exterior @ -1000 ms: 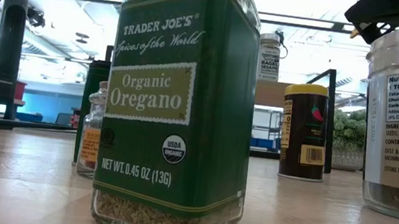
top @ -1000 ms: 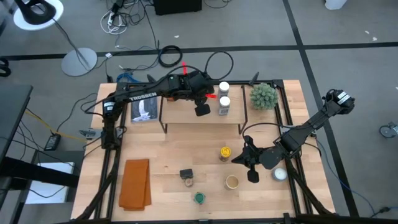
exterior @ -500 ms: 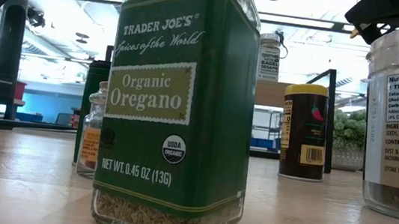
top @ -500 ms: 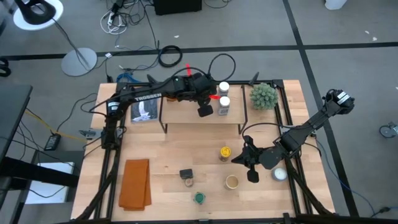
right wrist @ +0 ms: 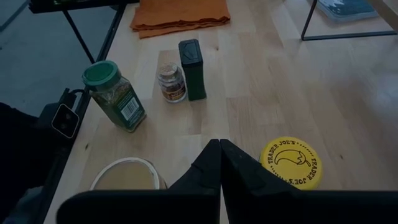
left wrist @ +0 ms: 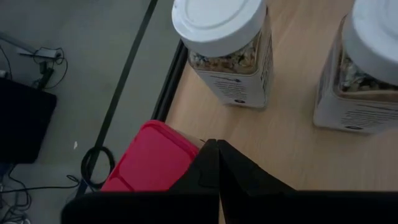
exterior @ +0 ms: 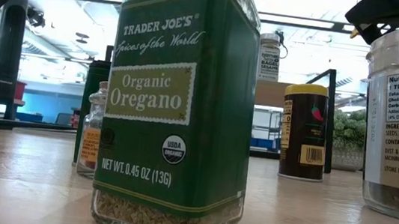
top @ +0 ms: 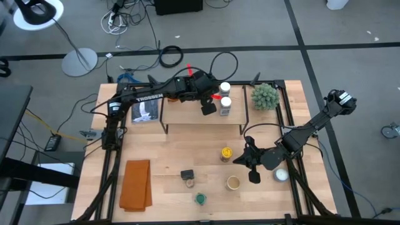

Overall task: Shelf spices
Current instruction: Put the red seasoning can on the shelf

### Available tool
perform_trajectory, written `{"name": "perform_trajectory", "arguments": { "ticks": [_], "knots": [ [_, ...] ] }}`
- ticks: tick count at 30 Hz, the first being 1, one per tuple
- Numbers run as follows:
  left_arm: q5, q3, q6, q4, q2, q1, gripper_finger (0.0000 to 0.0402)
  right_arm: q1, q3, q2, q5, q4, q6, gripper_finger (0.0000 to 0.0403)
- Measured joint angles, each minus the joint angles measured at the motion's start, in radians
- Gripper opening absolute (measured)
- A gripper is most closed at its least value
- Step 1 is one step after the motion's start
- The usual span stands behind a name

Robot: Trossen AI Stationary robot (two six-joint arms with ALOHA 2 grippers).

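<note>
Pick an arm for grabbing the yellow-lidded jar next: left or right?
Right. The right gripper, jaws shut, hovers beside the yellow-lidded jar on the table. The left gripper, jaws shut, is over the shelf by the white-capped jars.

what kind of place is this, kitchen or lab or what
Most likely a robotics lab, not a kitchen: two robot arms are mounted on a wooden table, loose cables lie across the grey floor, and a lamp stand stands beside it.

Shelf (top: 187,117): 2 white-capped jars (top: 225,88), 1 red tin (top: 214,97). Worktop (top: 169,159): 5 spice containers, 1 orange cloth (top: 136,184), 1 plant ball (top: 265,95).
</note>
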Motion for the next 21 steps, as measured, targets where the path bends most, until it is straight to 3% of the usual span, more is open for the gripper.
{"name": "perform_trajectory", "arguments": {
  "ticks": [10,21],
  "knots": [
    [0.071,0.000,-0.005,-0.056,0.000,0.000,0.0000,0.000,0.000,0.000,0.000,0.000,0.000,0.0001],
    [0.010,0.000,-0.004,-0.024,0.000,0.016,0.0000,0.000,0.000,0.000,0.000,0.000,0.000,0.0002]
  ]
}}
